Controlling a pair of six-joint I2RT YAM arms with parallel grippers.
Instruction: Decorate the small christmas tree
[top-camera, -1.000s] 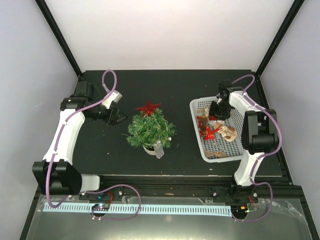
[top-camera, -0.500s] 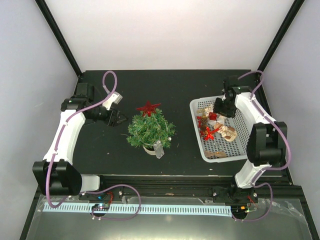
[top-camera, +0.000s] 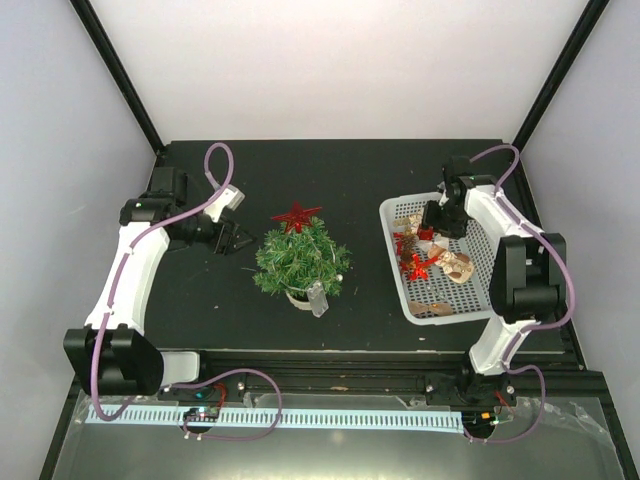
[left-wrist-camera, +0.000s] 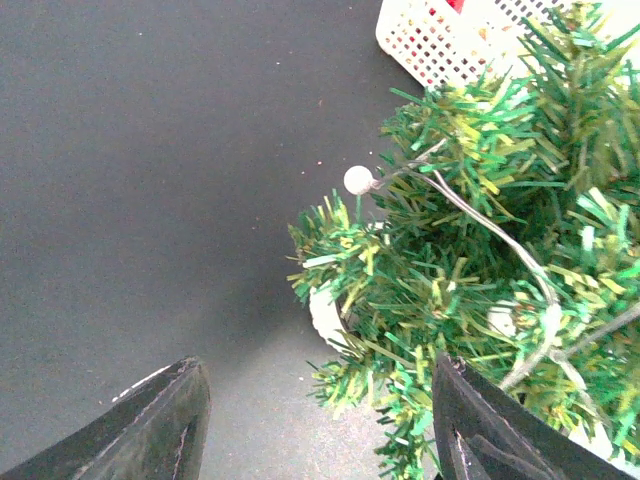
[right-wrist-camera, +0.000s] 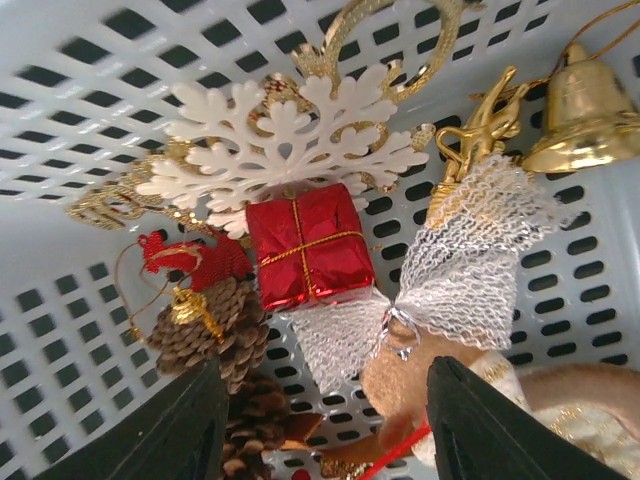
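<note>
Spread right end effector hangs over the red gift box; it may snag the mesh bow. Left end effector hovers spread, empty.

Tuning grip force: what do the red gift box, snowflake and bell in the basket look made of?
Red gift box: crinkled glossy foil wrap, gold thread tied round it; core unseen.
Snowflake: white, matte, rigid-looking, probably moulded plastic.
Bell: shiny gold, mirror highlights; metal or metallised plastic, cannot tell.
</note>
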